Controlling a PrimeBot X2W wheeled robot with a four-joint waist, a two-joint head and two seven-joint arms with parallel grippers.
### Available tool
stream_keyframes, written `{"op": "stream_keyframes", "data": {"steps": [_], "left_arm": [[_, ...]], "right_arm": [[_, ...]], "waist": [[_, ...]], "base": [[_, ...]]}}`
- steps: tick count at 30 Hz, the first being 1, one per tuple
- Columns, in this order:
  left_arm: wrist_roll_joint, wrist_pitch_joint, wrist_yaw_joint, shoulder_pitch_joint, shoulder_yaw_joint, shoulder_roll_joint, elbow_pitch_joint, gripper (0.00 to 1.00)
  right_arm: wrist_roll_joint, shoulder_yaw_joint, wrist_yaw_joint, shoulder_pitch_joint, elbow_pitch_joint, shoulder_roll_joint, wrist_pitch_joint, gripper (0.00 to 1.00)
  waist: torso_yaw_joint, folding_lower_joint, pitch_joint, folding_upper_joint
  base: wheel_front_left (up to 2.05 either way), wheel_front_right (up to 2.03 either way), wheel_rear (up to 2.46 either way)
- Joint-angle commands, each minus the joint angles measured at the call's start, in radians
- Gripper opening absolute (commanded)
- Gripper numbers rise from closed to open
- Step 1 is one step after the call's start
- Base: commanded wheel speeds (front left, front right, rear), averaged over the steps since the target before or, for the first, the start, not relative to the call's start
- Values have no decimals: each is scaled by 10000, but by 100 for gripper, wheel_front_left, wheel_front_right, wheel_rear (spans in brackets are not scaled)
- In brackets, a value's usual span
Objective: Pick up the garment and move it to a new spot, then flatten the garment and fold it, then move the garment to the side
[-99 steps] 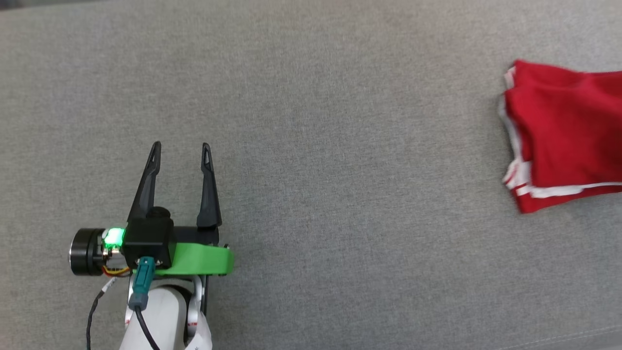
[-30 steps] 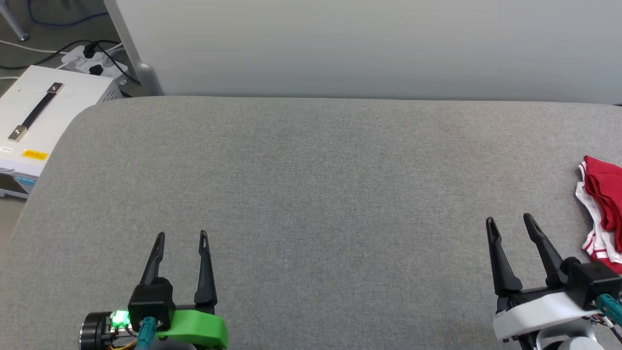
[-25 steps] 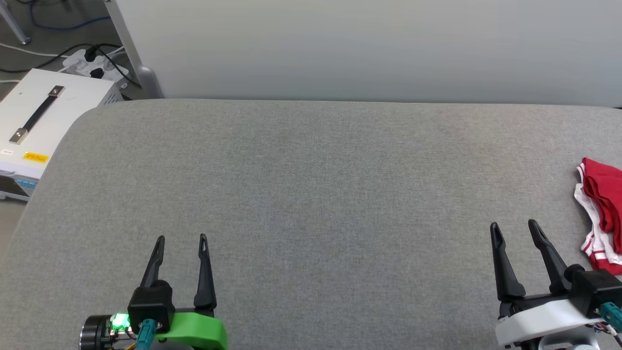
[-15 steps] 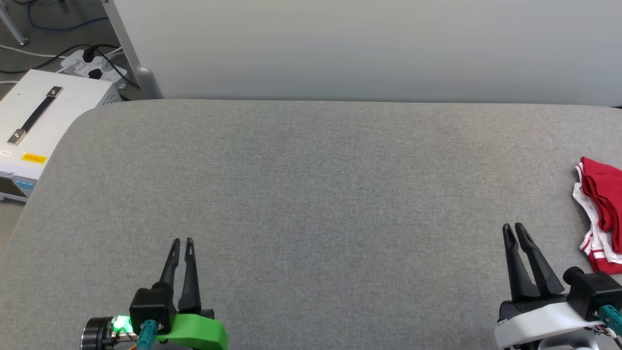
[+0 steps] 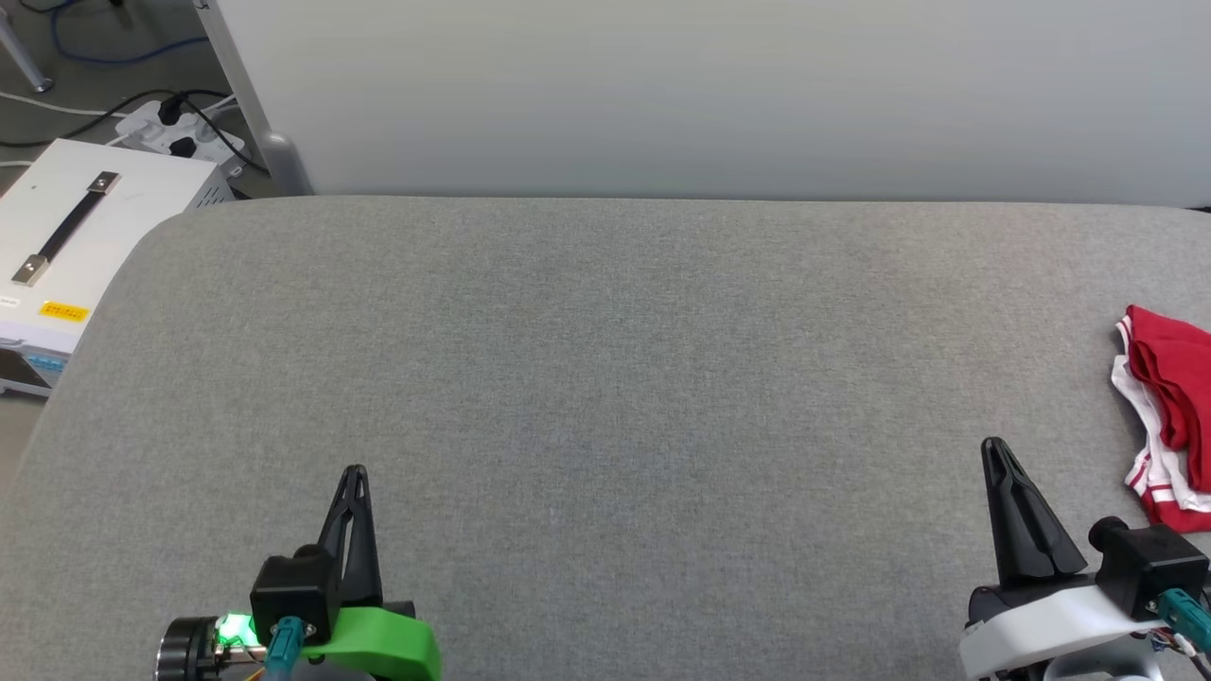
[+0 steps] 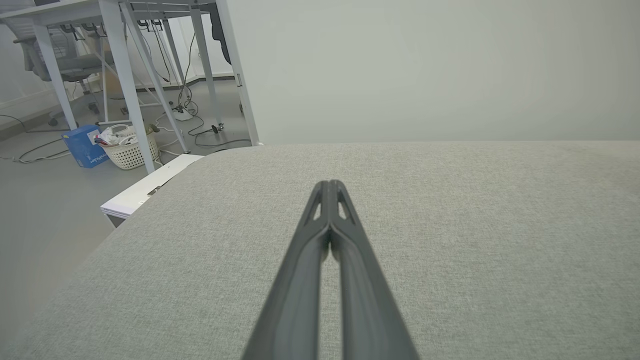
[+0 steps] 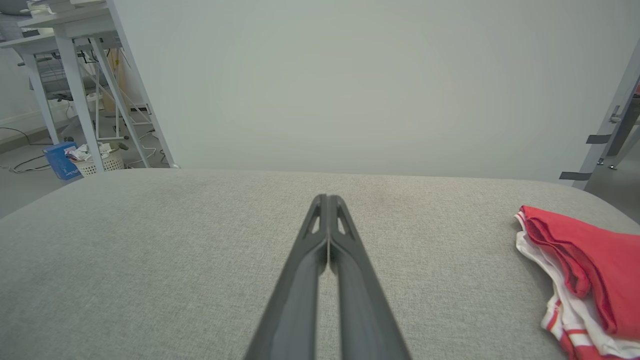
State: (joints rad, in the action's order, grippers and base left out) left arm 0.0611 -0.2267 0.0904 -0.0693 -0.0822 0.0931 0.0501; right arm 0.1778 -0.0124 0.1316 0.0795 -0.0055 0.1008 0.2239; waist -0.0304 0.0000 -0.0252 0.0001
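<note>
Red jersey (image 5: 1173, 378) lies folded far right on your counter (image 5: 605, 378); left gripper (image 5: 355, 473) and right gripper (image 5: 991, 446) show fingers pressed together, empty.

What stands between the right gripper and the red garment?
Nothing visible does. Bare grey padded surface lies between the shut right gripper and the garment, which rests apart from it to its right.
</note>
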Motion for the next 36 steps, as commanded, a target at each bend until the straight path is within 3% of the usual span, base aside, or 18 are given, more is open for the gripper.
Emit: {"op": "stream_keyframes", "data": {"steps": [1, 36], "left_arm": [[-74, 46, -104, 81, 57, -49, -45, 0], [-243, 748, -357, 274, 298, -169, -189, 0]], "right_arm": [[-115, 16, -1, -96, 2, -33, -73, 0], [-641, 50, -4, -317, 19, -183, -757, 0]], "waist": [[4, 0, 3, -1], [98, 0, 82, -1]], "base": [[0, 0, 0], [0, 0, 0]]}}
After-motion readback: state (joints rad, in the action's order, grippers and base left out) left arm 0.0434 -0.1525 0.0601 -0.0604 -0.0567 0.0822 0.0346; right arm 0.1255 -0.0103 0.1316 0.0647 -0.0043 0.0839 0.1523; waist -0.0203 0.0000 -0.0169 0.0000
